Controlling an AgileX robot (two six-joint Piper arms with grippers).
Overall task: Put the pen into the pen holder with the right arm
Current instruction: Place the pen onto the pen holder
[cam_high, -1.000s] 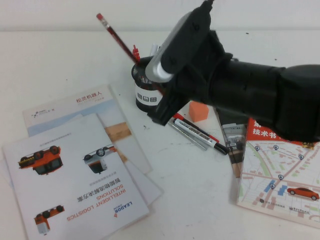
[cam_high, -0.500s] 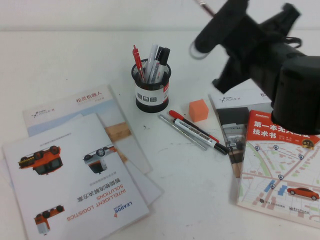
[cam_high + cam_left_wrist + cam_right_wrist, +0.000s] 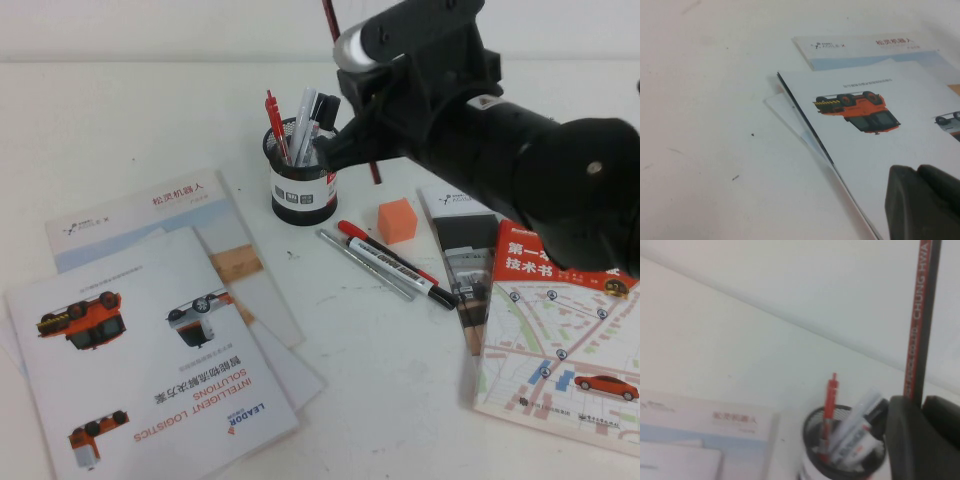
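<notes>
The right gripper (image 3: 345,140) has its jaws pinched tight on the pen (image 3: 331,18), a thin dark-red stick that stands nearly upright in the grip. Its upper length rises out of the top of the high view, and a short stretch of its lower end pokes out below the jaws. In the right wrist view the pen (image 3: 918,325) shows silver lettering running along its red and black sides, and it disappears between the dark fingers (image 3: 905,432) at the bottom.

Just below and to the left of those jaws sits the pen holder (image 3: 303,180), a black mesh cup with a white band, standing on the table (image 3: 130,110). The pen's lower end hangs beside the cup, off its right rim and not inside it. The cup already holds a red pen (image 3: 274,122) and a few white and black markers (image 3: 315,115).

Down and to the right of the jaws, an orange cube (image 3: 397,220) rests on the table, with a black-capped white marker (image 3: 395,263) and a slim silver pen (image 3: 362,264) lying side by side just in front of it. Further right, under the bulky right arm (image 3: 520,170), lie some booklets, the nearest one with a street map (image 3: 560,340) on it.

Well away to the left, brochures (image 3: 150,350) printed with orange vehicles are spread out. The left gripper (image 3: 922,202) hangs over one of these brochures (image 3: 875,135); only the dark tip of it is visible, and I cannot tell how its jaws stand.
</notes>
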